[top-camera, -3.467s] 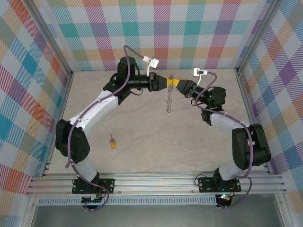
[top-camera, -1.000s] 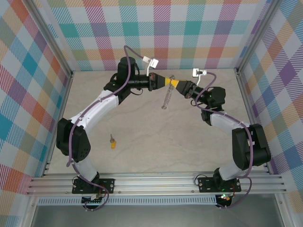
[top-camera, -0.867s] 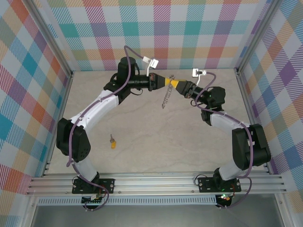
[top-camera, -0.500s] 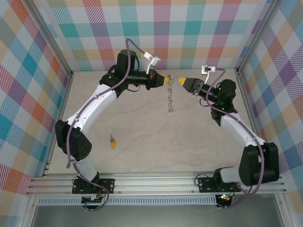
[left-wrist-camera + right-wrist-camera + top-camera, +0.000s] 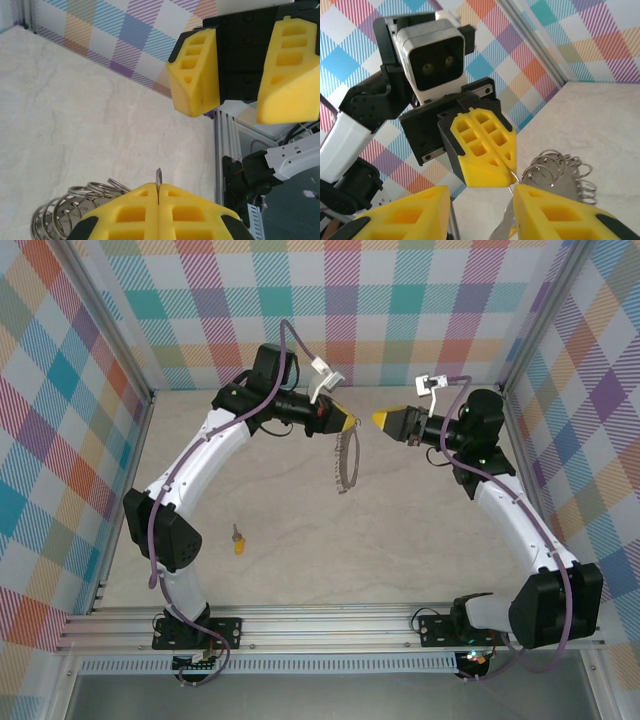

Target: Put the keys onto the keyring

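Top external: one key (image 5: 238, 541), one keyring (image 5: 345, 462)

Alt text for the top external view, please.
The left end effector, shut, pinches the top of the keyring, which hangs as a chain of loops above the table. The right end effector faces it, open and apart. The key lies on the table beside the left arm.

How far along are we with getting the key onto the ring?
Done: the keyring is off the table, hanging from the shut left gripper. In hand: the right gripper faces it, open and empty. Left: the key lies on the table, not yet picked up or threaded.
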Motion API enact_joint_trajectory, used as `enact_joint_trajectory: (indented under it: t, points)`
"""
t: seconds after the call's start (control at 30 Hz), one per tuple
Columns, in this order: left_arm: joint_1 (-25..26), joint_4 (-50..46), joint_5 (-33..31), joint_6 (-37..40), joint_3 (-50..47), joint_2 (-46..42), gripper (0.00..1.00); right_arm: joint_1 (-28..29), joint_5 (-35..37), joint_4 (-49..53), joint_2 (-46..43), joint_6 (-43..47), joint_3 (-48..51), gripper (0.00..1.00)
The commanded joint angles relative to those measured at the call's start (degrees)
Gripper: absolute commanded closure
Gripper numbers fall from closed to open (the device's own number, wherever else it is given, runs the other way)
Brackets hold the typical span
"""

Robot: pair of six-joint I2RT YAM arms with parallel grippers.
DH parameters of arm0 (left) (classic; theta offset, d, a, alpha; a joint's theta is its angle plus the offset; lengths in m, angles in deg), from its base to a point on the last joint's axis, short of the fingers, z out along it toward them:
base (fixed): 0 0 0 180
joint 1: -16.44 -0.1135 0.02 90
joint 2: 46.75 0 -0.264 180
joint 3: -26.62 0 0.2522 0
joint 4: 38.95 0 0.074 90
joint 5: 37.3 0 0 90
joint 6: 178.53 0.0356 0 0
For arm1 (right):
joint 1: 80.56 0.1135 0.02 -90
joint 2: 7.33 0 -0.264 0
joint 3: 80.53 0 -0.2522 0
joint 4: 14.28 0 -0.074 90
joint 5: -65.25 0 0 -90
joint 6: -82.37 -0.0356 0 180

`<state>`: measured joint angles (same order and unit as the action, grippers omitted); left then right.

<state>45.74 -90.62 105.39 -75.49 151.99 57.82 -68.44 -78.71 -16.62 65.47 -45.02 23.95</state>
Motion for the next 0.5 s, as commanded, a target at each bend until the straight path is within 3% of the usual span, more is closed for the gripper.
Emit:
enact_joint_trajectory:
  t: [0.0,0.47]
  points:
    - [0.4,-1.0,3.5,1.9,1.9,-0.4,1.0,1.8,-2.5,1.6,0.4,2.7,-2.2,0.63]
    - [0.4,-2.5,7.5,2.2,3.3,0.1,1.0,2.8,-1.6,3.4,3.4,5.7,-3.4,0.6]
